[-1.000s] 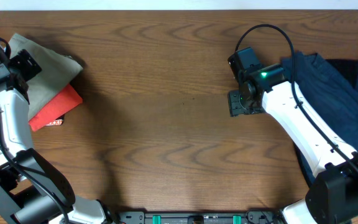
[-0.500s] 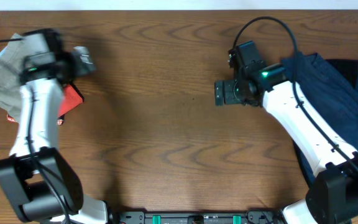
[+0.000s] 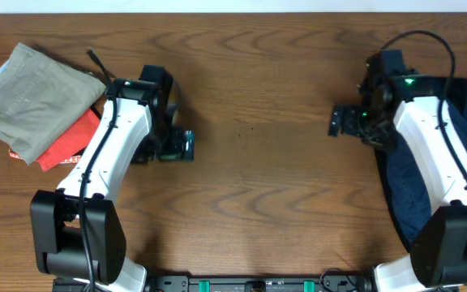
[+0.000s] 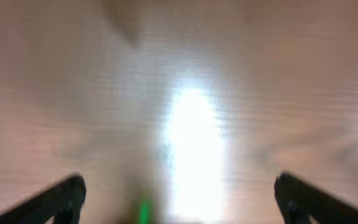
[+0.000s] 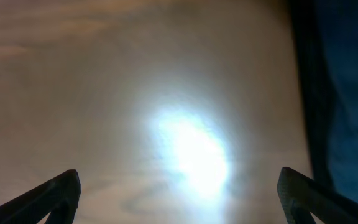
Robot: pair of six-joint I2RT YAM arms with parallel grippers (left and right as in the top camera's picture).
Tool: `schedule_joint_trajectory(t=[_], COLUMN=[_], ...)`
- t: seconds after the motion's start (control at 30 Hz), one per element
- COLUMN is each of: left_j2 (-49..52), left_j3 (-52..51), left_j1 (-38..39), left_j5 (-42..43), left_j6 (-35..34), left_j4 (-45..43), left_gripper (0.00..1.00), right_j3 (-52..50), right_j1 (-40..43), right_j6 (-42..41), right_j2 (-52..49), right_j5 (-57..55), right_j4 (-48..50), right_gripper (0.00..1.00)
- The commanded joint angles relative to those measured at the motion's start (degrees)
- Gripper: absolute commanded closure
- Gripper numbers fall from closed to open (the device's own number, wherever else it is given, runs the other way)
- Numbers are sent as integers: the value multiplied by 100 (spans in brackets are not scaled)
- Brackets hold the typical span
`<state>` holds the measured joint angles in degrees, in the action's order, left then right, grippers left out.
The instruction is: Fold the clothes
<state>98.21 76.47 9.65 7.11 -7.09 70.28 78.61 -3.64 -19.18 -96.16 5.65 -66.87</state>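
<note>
— Where do the clothes lie?
— Folded khaki trousers [image 3: 35, 97] sit at the upper left, on top of a red shirt [image 3: 67, 146]. Blue denim [image 3: 404, 191] lies along the right edge.
— And the grippers?
— The left gripper [image 3: 177, 146] is left of centre and the right gripper [image 3: 343, 122] right of centre, near the denim's edge. Both are spread wide, holding nothing.
— Room to move?
— Open tabletop [image 3: 250, 73] spans the middle between them.

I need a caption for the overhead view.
Left gripper, right gripper open above table; khaki garment, red garment left, blue denim right.
</note>
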Motion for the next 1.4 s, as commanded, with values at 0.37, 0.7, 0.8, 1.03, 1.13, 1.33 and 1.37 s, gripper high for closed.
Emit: schedule_joint_trajectory(t=[0.37,0.7,0.8,1.03,1.13,1.33,1.37], left_j2=[-2837,-6898,-7506,-7978,-7960,-7960,-7960], left_j3=[-863,-2962,-3023,-3023,-3023,-3023,-3023], left_j1=[-57,-57,-57,-57,-57,-57,-57], left_j5=[-68,-66,-66,-68,-66,-68,-68], left_j6=[-52,-74,-72,-72,-72,-72,-72], left_j4=[-118,-2367,-2350,-2273,-2260,-2260,-2260], left_gripper=[2,2,2,3,2,2,2], right_j3=[-1054,-3370,-3624,-3705,-3705,-3705,-3705], right_j1=[-70,-468,-468,-468,-468,-468,-468], right_j6=[343,846,852,855,855,855,852], right_j2=[2000,5274,5825,6205,6203,6203,6203], right_j5=[125,-551,-520,-520,-520,-520,-520], right_j4=[505,2422,2365,1829,1569,1233,1193], right_gripper=[1,1,1,1,1,1,1])
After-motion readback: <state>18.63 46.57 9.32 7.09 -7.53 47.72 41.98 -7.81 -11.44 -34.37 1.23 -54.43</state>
